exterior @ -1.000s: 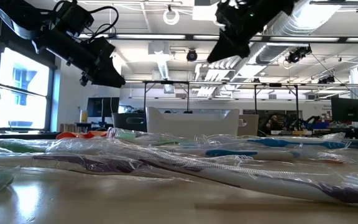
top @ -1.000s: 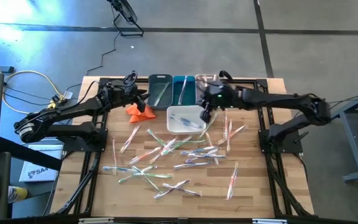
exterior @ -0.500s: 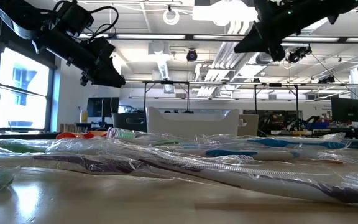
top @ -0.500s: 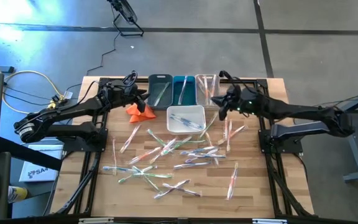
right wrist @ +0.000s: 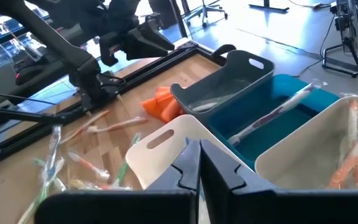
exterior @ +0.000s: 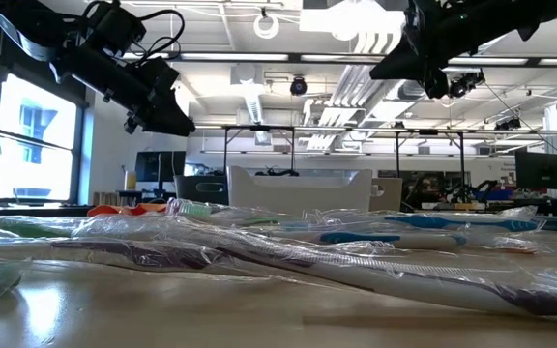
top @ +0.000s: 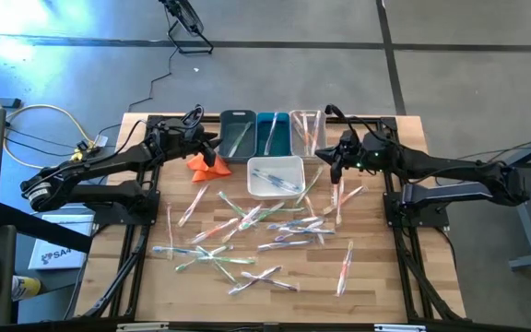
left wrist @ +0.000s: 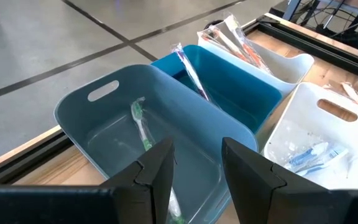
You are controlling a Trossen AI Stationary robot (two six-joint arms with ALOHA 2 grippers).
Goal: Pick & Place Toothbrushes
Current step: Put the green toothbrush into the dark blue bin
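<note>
My right gripper (top: 336, 164), clenched empty, hovers near the table's far edge; my left gripper (top: 212, 146) gapes over the bins. Risk: snagging overlapped toothbrushes (top: 247, 231).

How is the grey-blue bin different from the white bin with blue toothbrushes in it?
The grey-blue bin stands in the back row beside the teal one; the white bin sits alone in front of that row. The grey-blue bin holds a green-handled toothbrush; the white bin holds blue-handled toothbrushes. The left gripper hovers open over the grey-blue bin, not the white one. Both have a cut-out handle slot and hold wrapped toothbrushes.
</note>
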